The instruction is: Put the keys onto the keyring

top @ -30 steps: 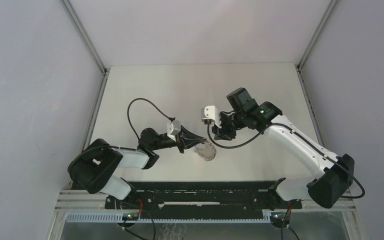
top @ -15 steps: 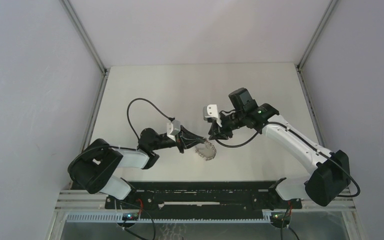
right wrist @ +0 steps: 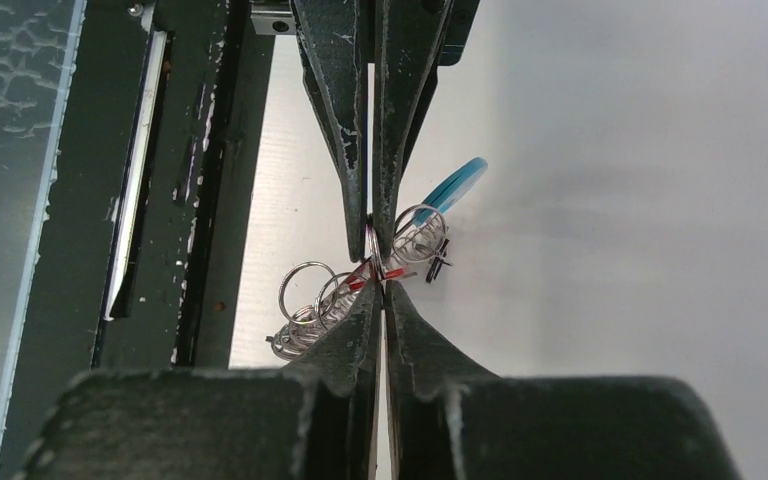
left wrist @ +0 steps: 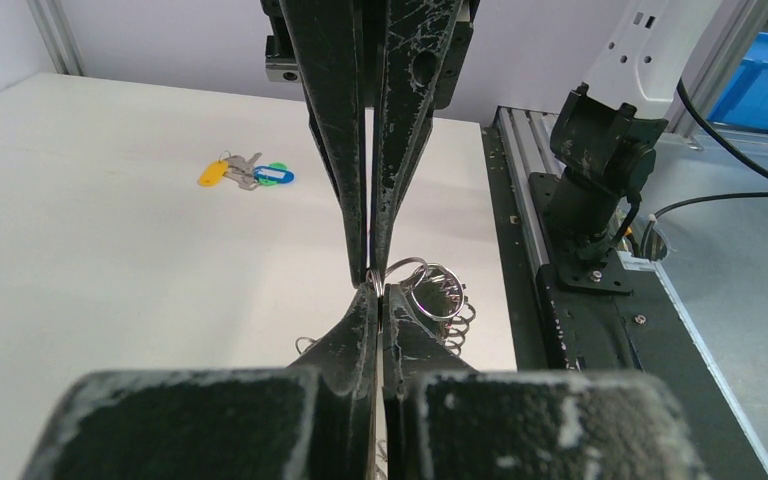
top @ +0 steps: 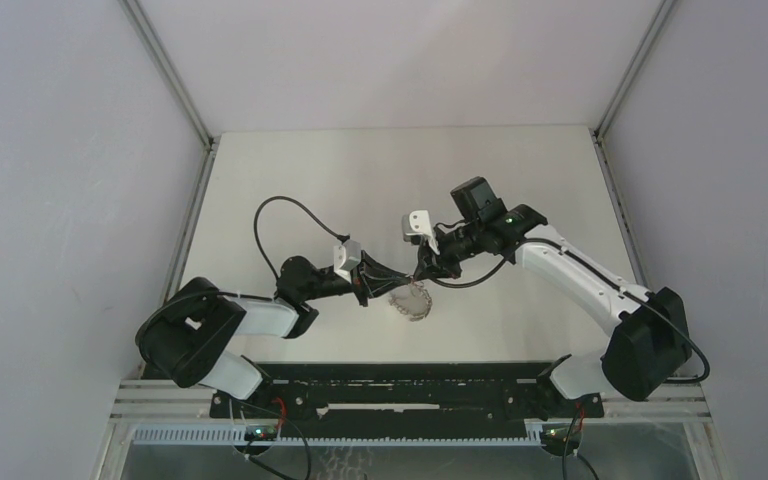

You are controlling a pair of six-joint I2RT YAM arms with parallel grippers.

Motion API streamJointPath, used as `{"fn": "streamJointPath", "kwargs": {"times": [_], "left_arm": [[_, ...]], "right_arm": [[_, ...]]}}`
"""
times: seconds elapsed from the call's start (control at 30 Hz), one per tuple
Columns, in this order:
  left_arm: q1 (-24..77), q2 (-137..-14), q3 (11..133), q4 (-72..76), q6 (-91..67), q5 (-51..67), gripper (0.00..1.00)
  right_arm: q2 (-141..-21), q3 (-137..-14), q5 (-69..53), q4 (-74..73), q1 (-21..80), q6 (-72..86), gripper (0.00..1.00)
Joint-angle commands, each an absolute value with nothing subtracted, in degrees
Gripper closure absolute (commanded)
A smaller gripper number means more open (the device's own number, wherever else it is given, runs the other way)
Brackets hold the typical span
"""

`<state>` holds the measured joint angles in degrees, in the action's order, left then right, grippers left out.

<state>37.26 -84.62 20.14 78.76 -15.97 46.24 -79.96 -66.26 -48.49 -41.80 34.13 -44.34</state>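
1. The left gripper (left wrist: 372, 282) was clenched, its tips pinching a wire loop of the keyring (left wrist: 438, 294), a cluster of silvery rings.
2. The right gripper (right wrist: 374, 262) was also clenched, on a ring of the same cluster, with a red piece (right wrist: 360, 283) at its tips.
3. A blue-teal tag (right wrist: 452, 184) lay just beside those rings.
4. The keyring sat between both grippers, toward the near edge of the table (top: 360, 170).
5. The keys (left wrist: 245, 174), with yellow and blue heads, lay on the table well apart from the rings.
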Motion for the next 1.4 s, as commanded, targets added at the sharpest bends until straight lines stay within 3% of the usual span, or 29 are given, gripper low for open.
{"fn": "streamJointPath", "kwargs": {"times": [0.0, 0.77, 1.37], "left_arm": [[37.5, -82.7, 20.4, 83.5, -16.8, 46.9, 1.00], [38.3, -80.0, 18.9, 83.8, -15.6, 46.8, 1.00], [38.3, -80.2, 19.0, 83.8, -15.6, 45.3, 1.00]], "right_arm": [[-80.9, -66.4, -50.3, -40.1, 33.4, -44.7, 1.00], [-86.7, -65.9, -65.0, -40.2, 29.7, -48.2, 0.97], [-71.3, -52.8, -57.9, -19.7, 27.9, -38.5, 0.80]]}}
